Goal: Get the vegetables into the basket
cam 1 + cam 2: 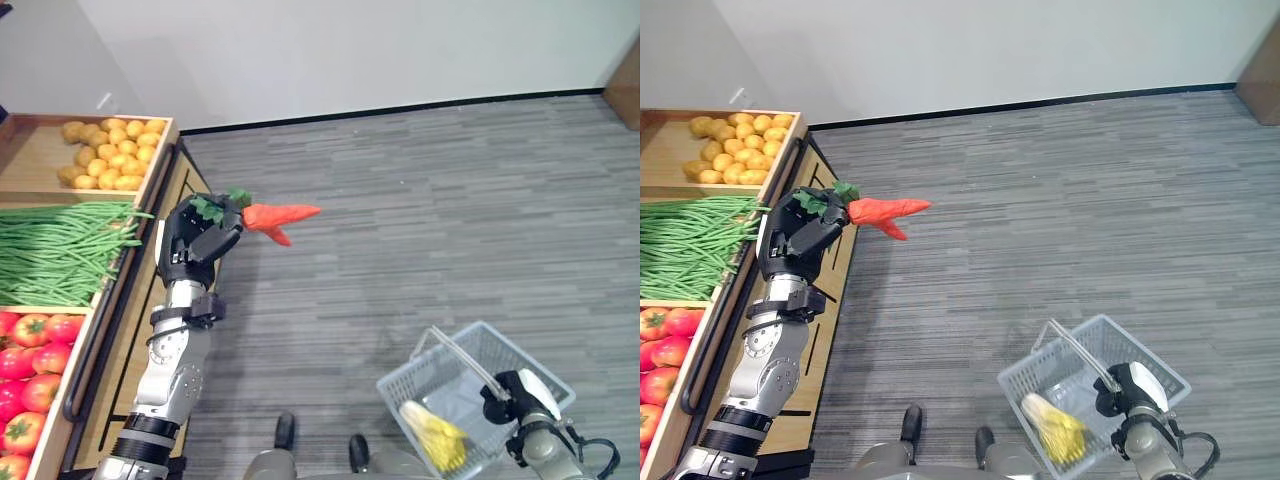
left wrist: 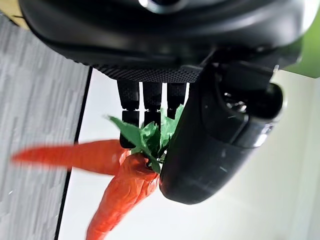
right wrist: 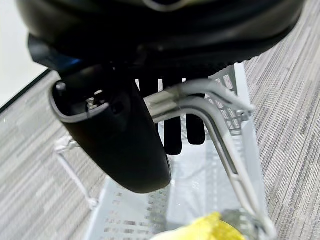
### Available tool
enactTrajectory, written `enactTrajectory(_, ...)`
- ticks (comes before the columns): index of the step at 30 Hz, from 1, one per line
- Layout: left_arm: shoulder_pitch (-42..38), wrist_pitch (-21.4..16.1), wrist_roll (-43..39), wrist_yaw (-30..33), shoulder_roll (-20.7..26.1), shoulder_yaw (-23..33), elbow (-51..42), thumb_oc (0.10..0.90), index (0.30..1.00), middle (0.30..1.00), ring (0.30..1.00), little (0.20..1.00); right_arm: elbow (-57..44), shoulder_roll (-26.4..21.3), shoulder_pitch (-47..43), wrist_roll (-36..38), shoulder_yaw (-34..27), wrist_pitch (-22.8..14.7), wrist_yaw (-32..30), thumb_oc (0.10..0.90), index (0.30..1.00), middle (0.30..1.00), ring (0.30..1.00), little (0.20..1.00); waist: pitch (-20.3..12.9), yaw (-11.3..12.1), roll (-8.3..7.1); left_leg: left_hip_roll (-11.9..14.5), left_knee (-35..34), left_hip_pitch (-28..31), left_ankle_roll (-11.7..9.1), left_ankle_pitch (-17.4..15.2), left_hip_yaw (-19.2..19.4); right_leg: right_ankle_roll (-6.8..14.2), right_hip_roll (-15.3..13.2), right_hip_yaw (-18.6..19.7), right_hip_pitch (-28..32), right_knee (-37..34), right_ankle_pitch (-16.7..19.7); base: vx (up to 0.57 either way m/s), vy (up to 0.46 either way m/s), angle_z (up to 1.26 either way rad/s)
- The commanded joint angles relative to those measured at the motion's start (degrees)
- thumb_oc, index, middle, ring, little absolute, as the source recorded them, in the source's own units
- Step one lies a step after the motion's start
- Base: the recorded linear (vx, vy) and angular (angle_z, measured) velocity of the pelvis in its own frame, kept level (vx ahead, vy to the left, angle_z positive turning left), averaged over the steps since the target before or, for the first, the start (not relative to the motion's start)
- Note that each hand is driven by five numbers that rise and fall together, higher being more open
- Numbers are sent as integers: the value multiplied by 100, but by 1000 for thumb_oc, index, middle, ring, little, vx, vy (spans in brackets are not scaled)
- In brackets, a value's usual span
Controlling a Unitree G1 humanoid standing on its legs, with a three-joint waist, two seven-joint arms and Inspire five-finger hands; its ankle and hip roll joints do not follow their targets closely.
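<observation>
Holding a bunch of carrots (image 1: 277, 218) by its green top, the left hand (image 1: 196, 240) has its fingers and thumb curled round the leaves, and the orange roots stick out past the fingers over the floor (image 1: 450, 200). That hand is beside the shelf (image 1: 120, 300), just off the beans (image 1: 55, 250), with potatoes (image 1: 108, 152) beyond it and tomatoes (image 1: 30, 370) nearer the robot. The basket (image 1: 500, 345) hangs well apart from it, lower and to the right, where the right hand (image 3: 120, 135) is closed round the handle (image 3: 200, 102).

One yellow vegetable (image 1: 435, 436) already lies in the basket, just below the right hand. The carrots are picked but not yet delivered; by my reading, they need carrying across and releasing over the basket. Whether more produce from the shelf must follow, I cannot tell.
</observation>
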Motion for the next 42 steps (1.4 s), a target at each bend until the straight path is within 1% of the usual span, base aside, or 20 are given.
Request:
enactTrajectory(1, -578, -573, -45, -72, 208, 197, -572, 400, 300, 300, 300, 300, -296, -254, -216, 247, -113, -468, -504, 400, 300, 300, 300, 300, -220, 79, 88, -35, 149, 330, 266, -30, 782, 609, -495, 264, -131, -142, 112, 94, 273, -25)
enactTrajectory(4, -499, -560, -73, -90, 178, 188, -557, 400, 300, 300, 300, 300, -484, -151, -218, 203, -50, -469, -463, 400, 300, 300, 300, 300, -310, 97, 40, -131, -55, 561, 356, -115, 1055, 740, -649, 441, -114, -238, 219, 53, 230, -31)
enactTrajectory(6, -478, -539, -38, -91, 183, 178, -533, 400, 300, 300, 300, 300, -480, -82, -227, 165, -23, -455, -447, 400, 300, 300, 300, 300, -368, 107, 9, -186, -116, 573, 390, -168, 1137, 836, -748, 477, -160, -323, 298, 1, 202, -38)
enactTrajectory(10, -482, -472, 0, -153, 251, 64, -498, 400, 300, 300, 300, 300, -213, -28, -299, 184, -21, -398, -428, 400, 300, 300, 300, 300, -432, 128, -77, -267, -116, 546, 433, -239, 1157, 952, -882, 462, -186, -454, 427, -9, 118, 4)
enactTrajectory(12, -503, -458, -6, -168, 270, 26, -498, 400, 300, 300, 300, 300, -221, -52, -340, 188, -31, -393, -443, 400, 300, 300, 300, 300, -450, 141, -94, -287, -116, 546, 434, -249, 1169, 982, -921, 460, -178, -519, 478, -7, 44, 4)
enactTrajectory(14, -527, -452, -13, -176, 304, 1, -509, 400, 300, 300, 300, 300, -290, -125, -397, 183, -36, -402, -460, 400, 300, 300, 300, 300, -476, 155, -111, -295, -116, 559, 434, -264, 1175, 1008, -950, 457, -159, -600, 528, 2, 21, -13)
enactTrajectory(16, -551, -414, -32, -235, 376, -89, -524, 400, 300, 300, 300, 300, -612, -412, -602, 77, 46, -394, -433, 400, 300, 300, 300, 300, -526, 170, -131, -290, -116, 641, 423, -297, 1200, 1020, -963, 474, -68, -707, 594, 12, 2, -2)
enactTrajectory(21, -573, -301, -37, -409, 444, -354, -525, 400, 300, 300, 300, 300, -1277, -733, -963, 23, 122, -441, -430, 400, 300, 300, 300, 300, -559, 172, -137, -275, -116, 687, 411, -318, 1212, 1033, -960, 504, -25, -781, 640, 6, -13, -5)
enactTrajectory(25, -619, -235, -32, -571, 512, -554, -501, 400, 300, 300, 300, 300, -1619, -876, -1225, 25, 185, -517, -426, 400, 300, 300, 300, 300, -568, 169, -129, -262, -116, 691, 401, -318, 1235, 1036, -952, 511, -28, -802, 662, -3, -2, -1)
enactTrajectory(27, -697, -162, -63, -760, 603, -867, -498, 400, 300, 300, 300, 300, -1941, -969, -1573, 60, 326, -567, -406, 400, 300, 300, 300, 300, -584, 160, -115, -240, -116, 697, 393, -317, 1269, 1039, -944, 522, -36, -814, 685, -10, -11, -3)
enactTrajectory(30, -857, -85, -116, -898, 663, -1209, -494, 400, 300, 300, 300, 300, -1905, -1004, -1937, 117, 537, -582, -415, 400, 300, 300, 300, 300, -606, 170, -105, -229, -116, 699, 386, -325, 1287, 1042, -937, 519, -40, -822, 694, -7, -7, -4)
enactTrajectory(31, -862, -86, -118, -900, 663, -1207, -489, 400, 300, 300, 300, 300, -1898, -1003, -1947, 119, 542, -584, -416, 400, 300, 300, 300, 300, -603, 169, -105, -229, -116, 699, 385, -325, 1289, 1042, -937, 520, -40, -822, 694, 0, 0, 0)
enactTrajectory(32, -916, -72, -125, -948, 690, -1336, -495, 400, 300, 300, 300, 300, -1835, -1017, -2063, 126, 622, -575, -412, 400, 300, 300, 300, 300, -610, 173, -102, -224, -116, 703, 383, -325, 1292, 1045, -933, 514, -41, -822, 696, 0, 0, 0)
enactTrajectory(33, -1018, -30, -187, -1093, 734, -1591, -488, 400, 300, 300, 300, 300, -1665, -1027, -2383, 182, 785, -571, -421, 400, 300, 300, 300, 300, -614, 186, -93, -219, -116, 708, 375, -327, 1299, 1047, -922, 517, -40, -822, 694, 0, 0, 0)
enactTrajectory(40, -1276, 125, -257, -1440, 966, -2359, -472, 400, 300, 300, 300, 300, -1206, -953, -3126, 439, 1130, -536, -463, 400, 300, 300, 300, 300, -613, 223, -63, -211, -116, 698, 365, -324, 1307, 1053, -917, 506, -36, -822, 703, 0, 0, 0)
enactTrajectory(42, -1435, 173, -250, -1576, 1090, -2670, -532, 400, 300, 300, 300, 300, -968, -898, -3437, 502, 1306, -525, -487, 400, 300, 300, 300, 300, -607, 239, -53, -208, -116, 690, 360, -322, 1308, 1055, -919, 495, -38, -822, 714, 0, 0, 0)
